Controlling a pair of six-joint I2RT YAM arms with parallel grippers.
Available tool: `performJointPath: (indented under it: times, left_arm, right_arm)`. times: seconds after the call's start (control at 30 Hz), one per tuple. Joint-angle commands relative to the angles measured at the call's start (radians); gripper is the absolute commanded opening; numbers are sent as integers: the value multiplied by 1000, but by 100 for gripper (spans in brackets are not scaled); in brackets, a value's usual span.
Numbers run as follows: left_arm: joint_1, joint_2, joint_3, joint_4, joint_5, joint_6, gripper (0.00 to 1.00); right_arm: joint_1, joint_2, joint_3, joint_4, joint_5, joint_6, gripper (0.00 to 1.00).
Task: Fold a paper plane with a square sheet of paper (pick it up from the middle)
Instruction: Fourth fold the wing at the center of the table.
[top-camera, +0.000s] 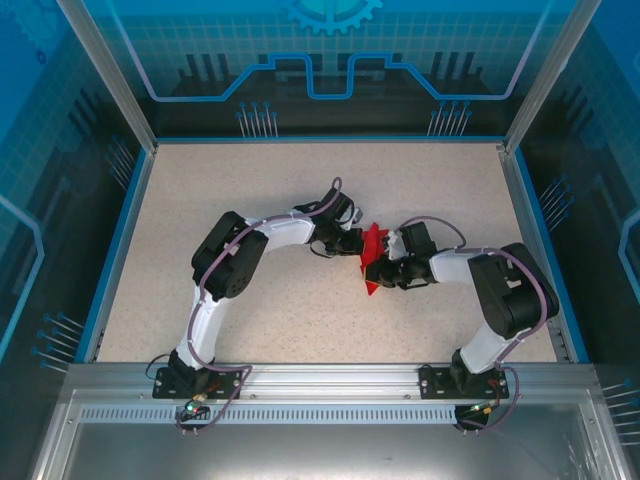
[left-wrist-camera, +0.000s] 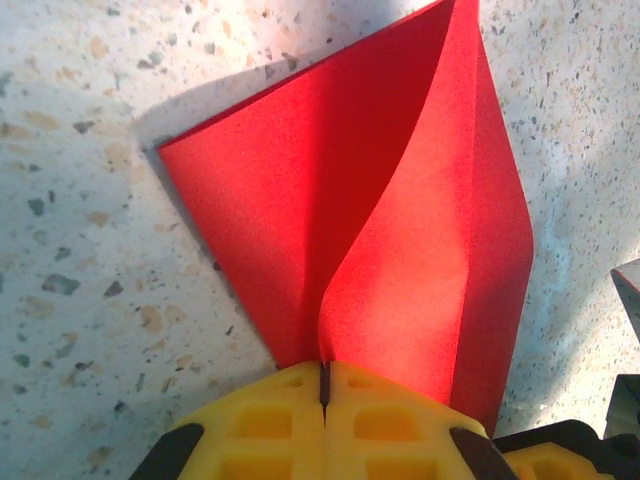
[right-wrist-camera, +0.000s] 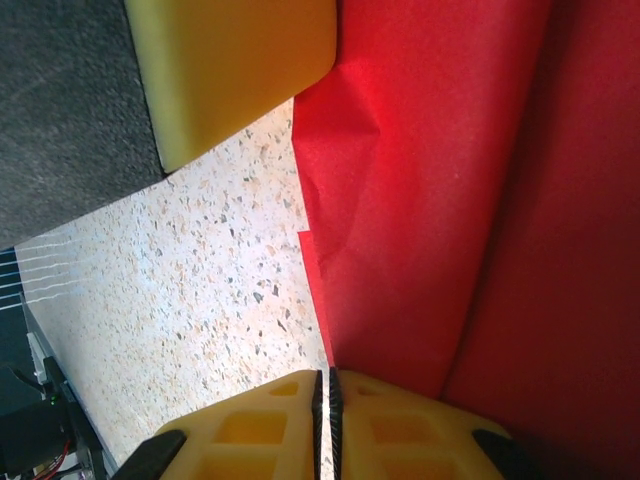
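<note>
As bent arms (top-camera: 225, 265) meet, claws (left-wrist-camera: 325, 385) (right-wrist-camera: 328, 390) pinch paper (left-wrist-camera: 400, 250).

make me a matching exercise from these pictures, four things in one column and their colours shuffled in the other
Things
1. sheet of paper
2. pads of the left gripper
3. table top
4. edge strip along the table's left side

Colours
a. blue
b. speckled beige
c. bright red
d. yellow

Pairs: 1-c, 2-d, 3-b, 4-a
</note>
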Motion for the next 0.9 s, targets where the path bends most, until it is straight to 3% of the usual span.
performJointPath:
  times: [0.0,0.27,0.57,0.73,0.87]
  left_arm:
    - [27,33,34,-54,-42,31,0]
    - [27,-18,82,-110,-79,54,7]
    - [18,-113,94,-154,-84,38,31]
    - [3,-172,69,-171,-65,7,33]
    - [-14,-139,58,-157,18,-26,25]
  right_arm:
    - [24,52,-3,-60,33,-25,13]
    - [24,68,0,-81,55,-40,13]
    - [24,69,-3,-79,52,-45,12]
    - [24,62,-4,-80,49,-48,12]
    - [24,49,-4,-94,53,-54,12]
